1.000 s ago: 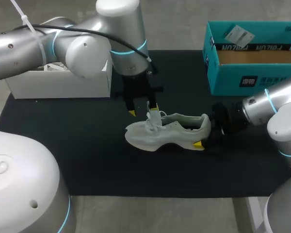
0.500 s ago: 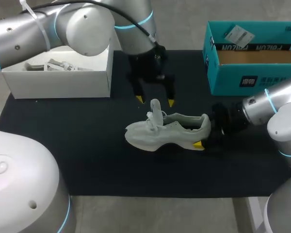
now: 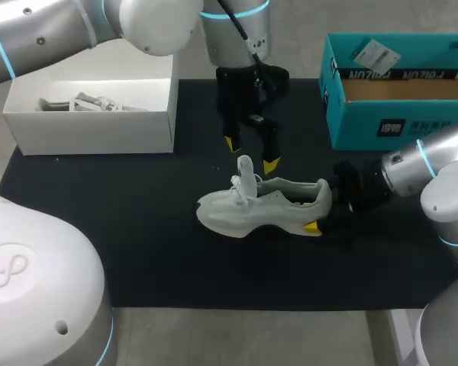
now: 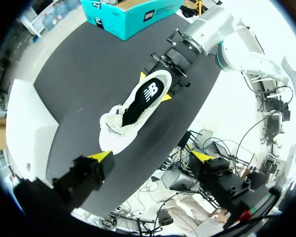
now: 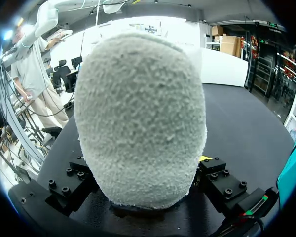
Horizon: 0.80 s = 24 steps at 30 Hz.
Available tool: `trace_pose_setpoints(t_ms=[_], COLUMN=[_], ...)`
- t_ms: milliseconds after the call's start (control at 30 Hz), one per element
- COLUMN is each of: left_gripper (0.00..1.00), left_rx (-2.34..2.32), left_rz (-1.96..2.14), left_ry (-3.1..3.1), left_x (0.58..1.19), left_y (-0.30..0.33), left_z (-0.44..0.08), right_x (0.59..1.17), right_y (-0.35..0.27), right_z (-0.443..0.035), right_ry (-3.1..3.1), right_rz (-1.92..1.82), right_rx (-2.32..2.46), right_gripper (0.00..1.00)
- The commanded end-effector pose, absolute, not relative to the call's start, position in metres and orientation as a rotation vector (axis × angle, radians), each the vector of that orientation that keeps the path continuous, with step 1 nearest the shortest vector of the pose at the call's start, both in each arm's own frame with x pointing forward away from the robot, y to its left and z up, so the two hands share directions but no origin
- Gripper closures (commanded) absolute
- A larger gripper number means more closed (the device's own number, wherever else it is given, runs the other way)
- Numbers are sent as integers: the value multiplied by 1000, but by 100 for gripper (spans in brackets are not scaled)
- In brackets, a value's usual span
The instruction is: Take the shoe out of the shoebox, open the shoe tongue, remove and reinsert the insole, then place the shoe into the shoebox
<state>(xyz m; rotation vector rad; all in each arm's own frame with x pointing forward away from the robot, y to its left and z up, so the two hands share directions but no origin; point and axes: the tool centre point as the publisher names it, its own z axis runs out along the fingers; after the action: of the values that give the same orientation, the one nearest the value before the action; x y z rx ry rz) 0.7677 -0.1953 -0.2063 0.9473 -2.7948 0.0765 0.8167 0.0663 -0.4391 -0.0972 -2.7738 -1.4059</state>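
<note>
Between right fingers [image 3: 311,226] — shoe [image 3: 263,206] heel, seemingly gripped

A robotics lab — the left arm [image 3: 53,30] and right arm [image 3: 443,191] flank a black mat [image 3: 137,252], a teal shoebox [image 3: 397,126] at its far right corner, a white box [image 3: 91,130] at its far left.

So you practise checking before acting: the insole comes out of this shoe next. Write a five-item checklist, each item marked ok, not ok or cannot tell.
1. Shoe out of the shoebox, lying on the mat: ok.
2. Right gripper shut on the heel from both sides: ok.
3. Tongue standing up, opening exposed: ok.
4. Left gripper open, above the shoe, touching nothing: ok.
5. Insole in view inside the shoe: ok; loose enough to lift: cannot tell.
</note>
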Motion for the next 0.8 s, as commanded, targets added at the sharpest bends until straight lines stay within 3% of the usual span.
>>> trace_pose_setpoints(t_ms=[33,267,300,367,633,800], left_gripper=[0,0,11,100,100,100], left_rx=[174,162,142,146,12,-130], left_rz=[-221,124,156,202,356,193], left_ry=[-2977,-3003,-2999,-3022,-2997,-3074], left_x=[773,776,778,782,781,763], left_y=[-203,-218,-221,-225,-237,-243], left_z=[-204,-224,-226,-228,-227,-219], right_x=[817,817,817,817,817,817], right_y=[66,66,66,66,66,66], right_z=[-447,-447,-447,-447,-447,-447], right_ry=[-2776,-2776,-2776,-2776,-2776,-2776], right_rz=[-1404,-1404,-1404,-1404,-1404,-1404], right_rx=[-99,-99,-99,-99,-99,-99], right_gripper=[100,100,100,100,100,100])
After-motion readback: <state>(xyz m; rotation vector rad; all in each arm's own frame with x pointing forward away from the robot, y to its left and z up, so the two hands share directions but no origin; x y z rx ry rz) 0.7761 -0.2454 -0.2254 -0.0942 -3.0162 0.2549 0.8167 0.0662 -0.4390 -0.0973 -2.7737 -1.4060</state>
